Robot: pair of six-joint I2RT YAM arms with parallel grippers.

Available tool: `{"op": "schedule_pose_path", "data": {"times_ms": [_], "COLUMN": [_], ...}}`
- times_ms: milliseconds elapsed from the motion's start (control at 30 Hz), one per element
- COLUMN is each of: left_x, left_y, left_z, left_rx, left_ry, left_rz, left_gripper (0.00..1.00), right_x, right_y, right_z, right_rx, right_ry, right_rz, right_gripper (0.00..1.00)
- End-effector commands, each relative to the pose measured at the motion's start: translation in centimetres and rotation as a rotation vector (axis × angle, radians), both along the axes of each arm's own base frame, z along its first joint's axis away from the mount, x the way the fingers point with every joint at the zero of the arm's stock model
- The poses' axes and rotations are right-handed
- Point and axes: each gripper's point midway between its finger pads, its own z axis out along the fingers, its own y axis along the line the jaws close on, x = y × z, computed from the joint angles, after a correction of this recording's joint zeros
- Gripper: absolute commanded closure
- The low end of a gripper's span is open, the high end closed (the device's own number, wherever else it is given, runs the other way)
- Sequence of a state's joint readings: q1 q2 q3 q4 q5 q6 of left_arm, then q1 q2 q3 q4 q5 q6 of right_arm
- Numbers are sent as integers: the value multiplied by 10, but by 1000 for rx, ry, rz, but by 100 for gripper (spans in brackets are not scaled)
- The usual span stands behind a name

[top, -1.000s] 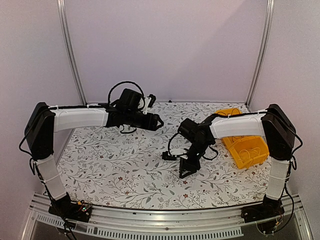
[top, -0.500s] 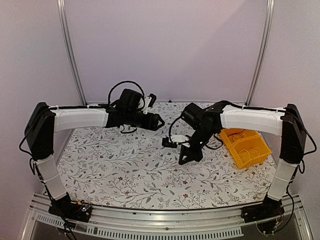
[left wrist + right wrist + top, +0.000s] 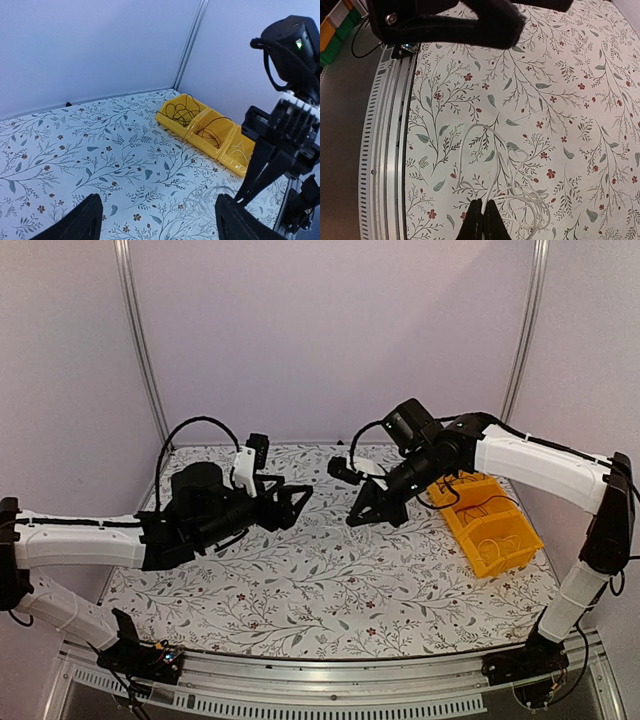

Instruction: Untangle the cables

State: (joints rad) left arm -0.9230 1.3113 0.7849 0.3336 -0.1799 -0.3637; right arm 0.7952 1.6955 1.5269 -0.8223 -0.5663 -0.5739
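My right gripper (image 3: 354, 517) (image 3: 481, 214) is shut on a white cable (image 3: 507, 165). The cable's tangled loops hang below its tips over the flowered mat, and show faintly in the left wrist view (image 3: 218, 196). My left gripper (image 3: 298, 503) (image 3: 160, 226) is open and empty, a short way left of the right gripper and facing it. The right gripper (image 3: 244, 196) fills the right of the left wrist view. A yellow bin (image 3: 503, 562) (image 3: 165, 119) holds a black cable (image 3: 183, 110), a dark red cable (image 3: 213, 134) and a white cable (image 3: 241, 148), one per compartment.
The bin stands at the mat's right edge, below the right forearm. A slotted metal rail (image 3: 390, 150) (image 3: 300, 702) runs along the table's near edge. Metal posts (image 3: 140, 340) and pale walls close the back and sides.
The right gripper has risen and swung toward the back, away from the mat's middle. The left arm has risen and swung forward, its gripper now facing the right one.
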Motion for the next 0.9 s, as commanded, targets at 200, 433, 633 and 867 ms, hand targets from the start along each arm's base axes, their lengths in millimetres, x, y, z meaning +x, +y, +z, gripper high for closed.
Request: {"op": "schedule_pose_path", "data": {"times_ms": [200, 433, 633, 867], "left_x": [-35, -12, 26, 79], "left_y": [-46, -55, -66, -51], "left_z": [-20, -36, -61, -133], "left_rx": [-53, -5, -8, -16], "left_ry": [-80, -68, -49, 41], "left_rz": [-75, 13, 104, 230], "left_gripper": [27, 34, 35, 36], "right_x": [14, 5, -21, -62], "right_y": [16, 18, 20, 7], "right_z": [7, 14, 46, 165], "right_rx": [66, 98, 200, 385], "right_ry": [31, 64, 121, 88], "right_rz": [-54, -25, 87, 253], "right_gripper": [100, 100, 100, 100]}}
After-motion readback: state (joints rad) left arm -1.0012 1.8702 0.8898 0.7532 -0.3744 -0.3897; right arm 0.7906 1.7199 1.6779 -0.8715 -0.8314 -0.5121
